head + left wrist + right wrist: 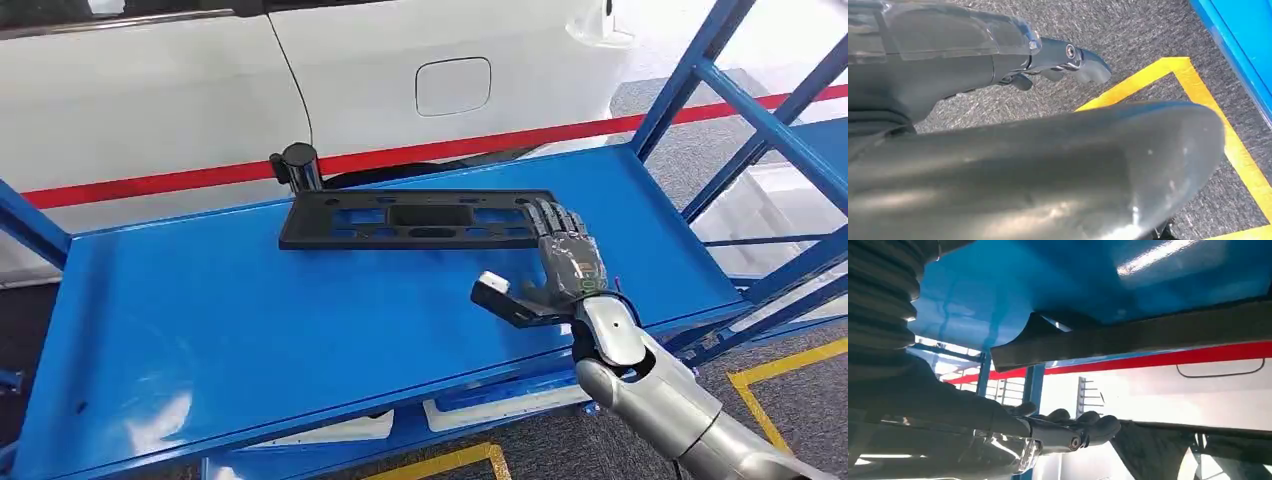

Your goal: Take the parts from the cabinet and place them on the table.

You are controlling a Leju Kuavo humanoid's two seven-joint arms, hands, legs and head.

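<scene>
Black plastic part (420,220) (1, flat) lies on blue table (250,330); right robot hand (565,270) released beside it.

Right hand (568,262) fingertips cover the black part (415,220) end — contact unclear.

Black slotted part (415,220) on glossy blue table (250,330); yellow-lined grey floor (1148,30).

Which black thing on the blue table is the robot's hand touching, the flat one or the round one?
The flat black plate with holes. The right hand reaches its end, fingertips on the corner. The round black cylinder stands apart behind it.
</scene>
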